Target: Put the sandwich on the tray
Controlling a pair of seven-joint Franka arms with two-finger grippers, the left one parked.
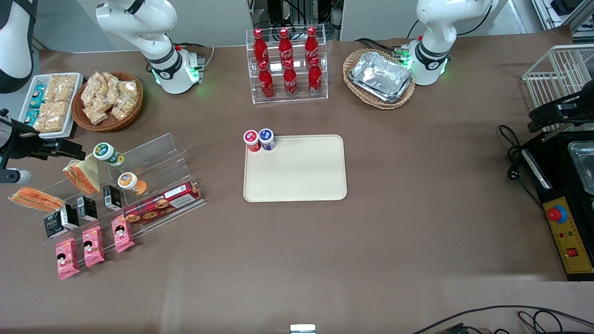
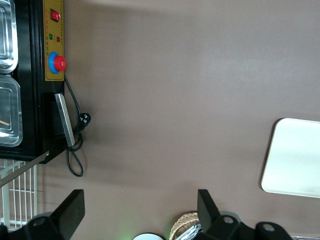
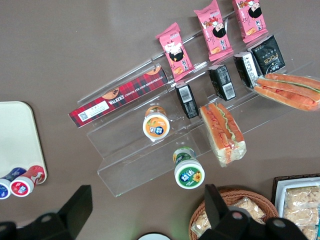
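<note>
Hovering above the clear display rack (image 1: 139, 185), the gripper (image 3: 145, 212) is seen with jaws spread open. The sandwich (image 1: 37, 198) lies on that rack's end, well apart from the tray (image 1: 297, 185), so it is judged not yet grasped.

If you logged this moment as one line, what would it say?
tool: open, above display rack, holding nothing | sandwich: on rack, untouched | tray: two small cups at one corner, no sandwich | step: approach
</note>
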